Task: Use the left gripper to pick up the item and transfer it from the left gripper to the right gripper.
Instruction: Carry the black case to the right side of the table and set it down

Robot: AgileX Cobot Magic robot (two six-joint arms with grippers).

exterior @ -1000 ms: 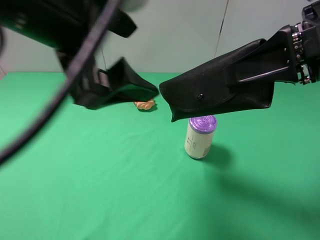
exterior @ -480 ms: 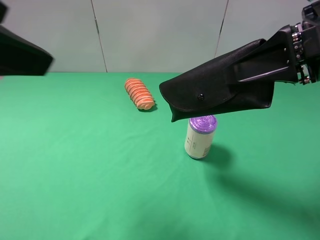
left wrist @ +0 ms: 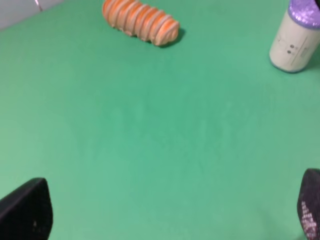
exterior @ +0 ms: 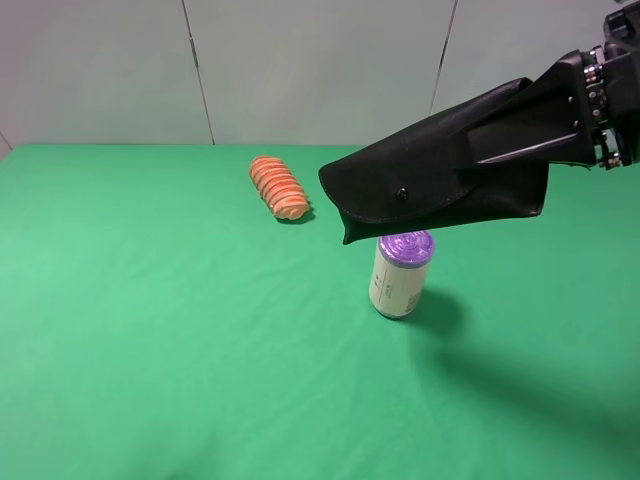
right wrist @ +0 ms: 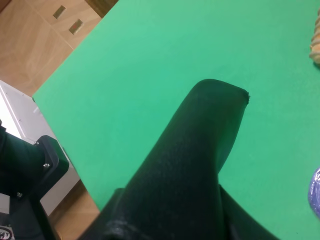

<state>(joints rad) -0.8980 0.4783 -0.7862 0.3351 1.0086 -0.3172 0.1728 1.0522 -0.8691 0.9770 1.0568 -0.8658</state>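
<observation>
Exterior high, task thing: the glasses case (exterior: 430,185) hangs in the air with its flap end toward the middle. It is above the can (exterior: 401,273), which stands on the green table (exterior: 150,350); whether the two touch you cannot tell.
Exterior high, right gripper (exterior: 500,143): the jaws are closed on the case's far end, so most of the case's length overhangs unsupported.
Exterior high, only here: you see the snap, the flap and the bread-like piece (exterior: 279,187) well to the side. The left gripper is out of this picture.
Left wrist, left gripper (left wrist: 167,212): the two fingertips (left wrist: 25,212) stand wide apart with nothing between them, over bare table.
Left wrist, only here: this view proves the left jaws are empty. The case is absent, and the can (left wrist: 297,37) and the bread-like piece (left wrist: 141,22) lie ahead.
Right wrist, grip: the case (right wrist: 190,165) runs out from between the jaws of the right gripper (right wrist: 170,222).
Right wrist, only here: you see how deep the case sits in the jaws, and the table edge below.
Step in hand (judgement): the handover looks complete.
Doing it well: hold the clamp firm, move the arm slowly so the long overhang does not pivot, and do not descend onto the can.
</observation>
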